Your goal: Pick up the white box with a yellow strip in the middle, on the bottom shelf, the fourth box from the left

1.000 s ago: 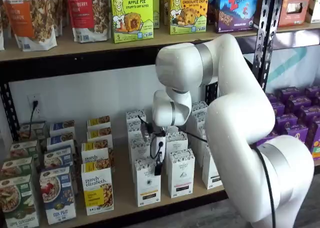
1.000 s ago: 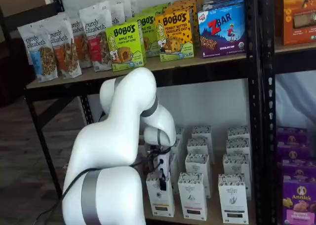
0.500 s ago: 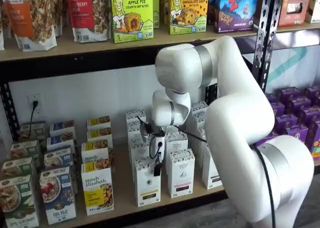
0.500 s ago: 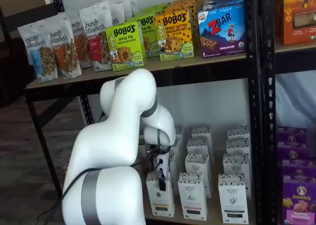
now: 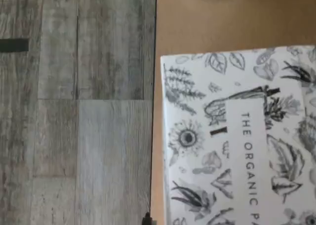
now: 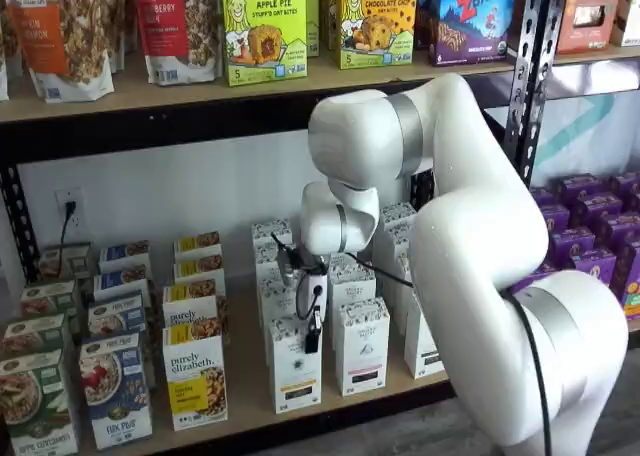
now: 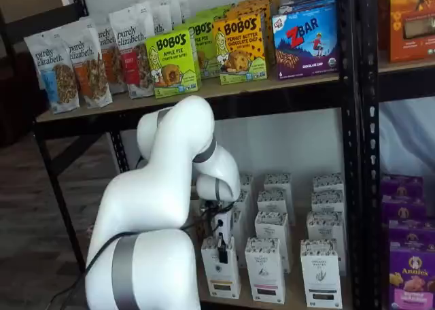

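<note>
Hanging over the white box [image 6: 294, 364] at the counter's [image 6: 250, 416] front edge, the claw's [image 6: 312, 338] grip was unreadable; three front cartons stood alongside.

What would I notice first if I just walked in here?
The big white robot arm, bending in front of the shelves. Its gripper hangs just over a white box at the front of the bottom shelf. Above, the bright yellow and green Bobo's boxes stand out on the upper shelf.
</note>
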{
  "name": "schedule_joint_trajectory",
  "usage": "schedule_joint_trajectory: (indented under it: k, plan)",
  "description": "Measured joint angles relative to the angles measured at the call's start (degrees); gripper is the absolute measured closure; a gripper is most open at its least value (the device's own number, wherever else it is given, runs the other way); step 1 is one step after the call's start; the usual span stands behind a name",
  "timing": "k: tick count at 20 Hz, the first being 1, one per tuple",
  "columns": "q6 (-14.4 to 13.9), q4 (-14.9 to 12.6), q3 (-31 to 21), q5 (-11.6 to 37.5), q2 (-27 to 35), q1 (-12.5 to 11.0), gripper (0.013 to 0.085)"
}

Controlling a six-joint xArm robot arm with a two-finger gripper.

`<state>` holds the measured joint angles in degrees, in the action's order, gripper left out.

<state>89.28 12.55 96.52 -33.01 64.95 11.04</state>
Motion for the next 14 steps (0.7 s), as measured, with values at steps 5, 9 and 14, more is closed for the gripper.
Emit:
schedule_joint_trajectory:
  k: [5, 9, 14]
  plan:
    - [0.0, 0.1, 0.1, -0.4, 0.0, 0.1, 0.0290]
    - [0.4, 0.9, 0.0, -0.3, 0.1, 0.3, 0.0370]
    - [-0.3, 0.4, -0.3, 0.6, 0.1, 0.7, 0.0370]
